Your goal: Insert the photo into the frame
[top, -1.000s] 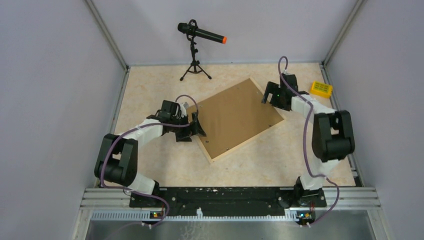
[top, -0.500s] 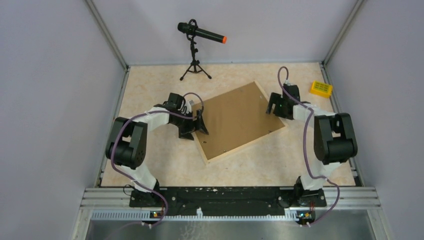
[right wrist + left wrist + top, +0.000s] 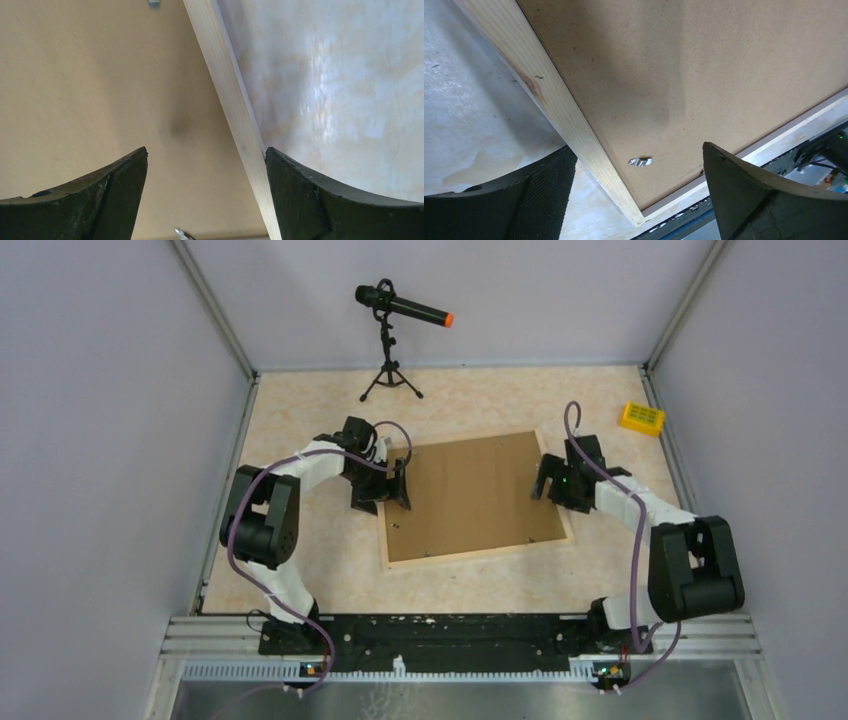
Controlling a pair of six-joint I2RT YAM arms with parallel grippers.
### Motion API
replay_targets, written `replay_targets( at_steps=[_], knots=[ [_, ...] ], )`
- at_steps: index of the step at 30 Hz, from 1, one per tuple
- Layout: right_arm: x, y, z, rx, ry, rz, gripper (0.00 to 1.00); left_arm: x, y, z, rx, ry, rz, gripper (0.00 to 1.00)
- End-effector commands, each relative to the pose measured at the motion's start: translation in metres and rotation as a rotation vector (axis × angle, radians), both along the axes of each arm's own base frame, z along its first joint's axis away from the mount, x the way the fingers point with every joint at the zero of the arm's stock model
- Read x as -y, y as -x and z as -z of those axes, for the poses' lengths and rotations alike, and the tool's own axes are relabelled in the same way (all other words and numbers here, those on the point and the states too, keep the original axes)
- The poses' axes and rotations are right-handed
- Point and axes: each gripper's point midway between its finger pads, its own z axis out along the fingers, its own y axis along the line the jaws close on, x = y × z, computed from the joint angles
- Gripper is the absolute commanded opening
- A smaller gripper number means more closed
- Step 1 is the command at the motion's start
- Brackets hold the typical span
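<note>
Overhead, the frame (image 3: 480, 552) lies flat and back up on the table (image 3: 300, 410), with the brown backing board (image 3: 470, 495) filling it. My left gripper (image 3: 385, 488) is at its left rail and my right gripper (image 3: 548, 480) at its right. My wrist views show both pairs of fingers spread, each astride a rail, and a metal clip (image 3: 640, 161) on the board.

Right gripper (image 3: 206, 152) jaws spread wide, dark fingers (image 3: 90, 200) at both bottom corners. Pale wood frame (image 3: 235, 105) rail runs diagonally from top centre down to the bottom, passing just beside the right-hand finger's tip. Brown backing board (image 3: 90, 85) fills the left, faint dark smudge (image 3: 177, 127) on it. Small metal tab (image 3: 183, 233) at the bottom edge, another at the top. Mottled table (image 3: 340, 90) on the right.
</note>
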Motion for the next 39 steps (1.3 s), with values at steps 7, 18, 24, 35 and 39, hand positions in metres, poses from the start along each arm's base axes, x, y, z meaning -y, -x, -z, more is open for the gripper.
replay_targets(
  at_steps=[7, 18, 24, 35, 39],
  knots=[
    [-0.012, -0.106, -0.028, 0.079, -0.018, -0.007, 0.72, -0.009, -0.012, -0.005, 0.120, -0.058, 0.034, 0.99],
    [0.014, -0.119, -0.006, 0.039, 0.137, 0.034, 0.60, -0.004, -0.013, -0.010, 0.133, -0.031, 0.041, 0.99],
    [0.018, -0.116, -0.003, 0.031, 0.168, 0.024, 0.63, -0.003, -0.015, -0.013, 0.142, -0.021, 0.042, 0.99],
    [0.021, -0.117, 0.017, -0.001, 0.183, 0.045, 0.32, -0.006, -0.016, -0.015, 0.155, -0.035, 0.032, 0.99],
    [0.018, -0.105, 0.015, 0.004, 0.152, 0.045, 0.09, -0.006, -0.016, -0.014, 0.156, -0.038, 0.030, 0.99]
  ],
)
